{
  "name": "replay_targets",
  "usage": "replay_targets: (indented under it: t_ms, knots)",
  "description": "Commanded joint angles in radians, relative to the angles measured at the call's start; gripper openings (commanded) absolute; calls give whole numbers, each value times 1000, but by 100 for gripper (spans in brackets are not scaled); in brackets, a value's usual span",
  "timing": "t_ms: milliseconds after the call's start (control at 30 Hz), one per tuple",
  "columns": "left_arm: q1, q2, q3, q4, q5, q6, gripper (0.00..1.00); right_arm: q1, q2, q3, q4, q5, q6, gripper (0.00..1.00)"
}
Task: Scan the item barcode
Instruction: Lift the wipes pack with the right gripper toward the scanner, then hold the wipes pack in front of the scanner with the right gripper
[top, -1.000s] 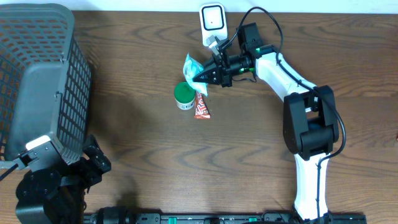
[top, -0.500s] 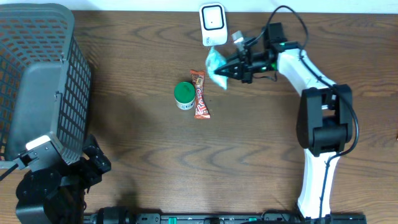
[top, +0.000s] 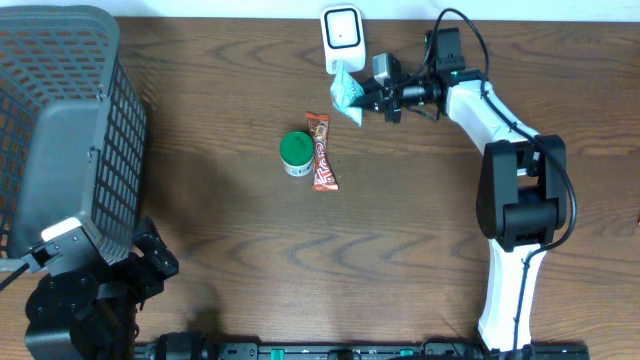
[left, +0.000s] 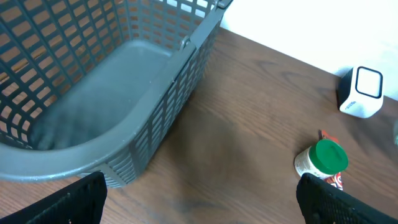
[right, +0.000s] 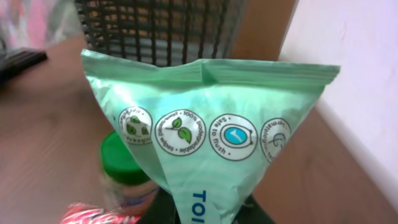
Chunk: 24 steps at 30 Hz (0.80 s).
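Green packet (top: 347, 95): upper centre of overhead frame, clenched in right claw (top: 361, 98), just below white scanner (top: 341, 33). Left claw (top: 158, 256): lower left, released wide, beside grey basket (top: 60, 120). Green-capped jar (top: 294, 152) sits mid-frame on desk (top: 240, 230).

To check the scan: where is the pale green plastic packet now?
In the overhead view, the pale green plastic packet is held in the right gripper, just in front of the white barcode scanner, beyond the green-lidded jar.

Soft even light; right-wrist background blurry
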Motion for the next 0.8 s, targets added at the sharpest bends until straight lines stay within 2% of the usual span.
replay_targets:
  t_ms: [0, 67, 233, 267, 367, 500, 667, 767]
  knots:
    - [5, -3, 0, -3, -8, 1, 98, 18, -17, 7, 241, -130, 58, 1]
    - [5, -3, 0, -3, -8, 1, 98, 38, -16, 7, 402, -80, 154, 1]
    - [5, -3, 0, -3, -8, 1, 98, 143, -16, 7, 734, 410, 510, 1]
    - [5, -3, 0, -3, -9, 1, 98, 160, -16, 7, 779, 447, 540, 1]
    - [5, -3, 0, -3, -8, 1, 98, 212, -16, 7, 982, 442, 630, 1]
    - [5, -3, 0, -3, -8, 1, 98, 256, -16, 7, 1279, 441, 863, 1]
    - [5, -3, 0, -3, -8, 1, 98, 259, -15, 7, 1479, 359, 1042, 1]
    - [5, -3, 0, -3, -8, 1, 98, 249, -14, 7, 1635, 246, 1081, 1]
